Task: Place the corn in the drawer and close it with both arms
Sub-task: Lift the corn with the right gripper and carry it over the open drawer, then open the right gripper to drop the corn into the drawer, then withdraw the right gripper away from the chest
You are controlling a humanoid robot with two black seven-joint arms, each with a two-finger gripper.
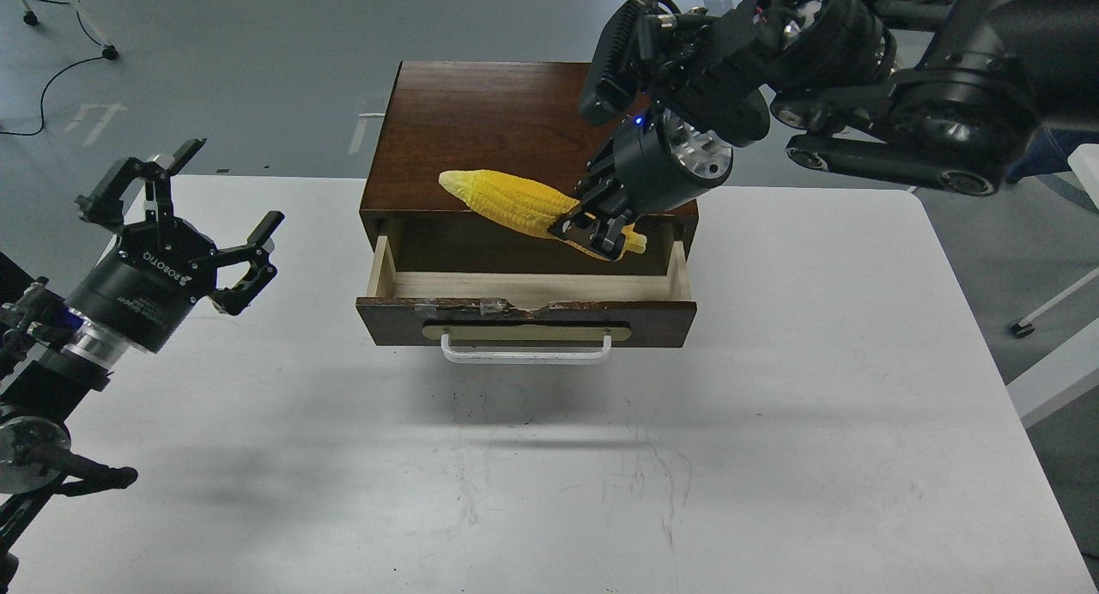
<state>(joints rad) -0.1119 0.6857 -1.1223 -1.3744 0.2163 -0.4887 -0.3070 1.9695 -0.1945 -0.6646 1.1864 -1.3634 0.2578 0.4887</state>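
The yellow corn lies nearly level in the air over the open drawer, its tip pointing left. My right gripper is shut on the corn's thick right end, above the drawer's right half. The drawer is pulled out of the dark brown cabinet, showing its pale wood inside and white handle. My left gripper is open and empty, held above the table well left of the drawer.
The cabinet stands at the back middle of the white table. The right arm's thick links hang over the cabinet's back right corner. Grey floor with cables lies beyond the table.
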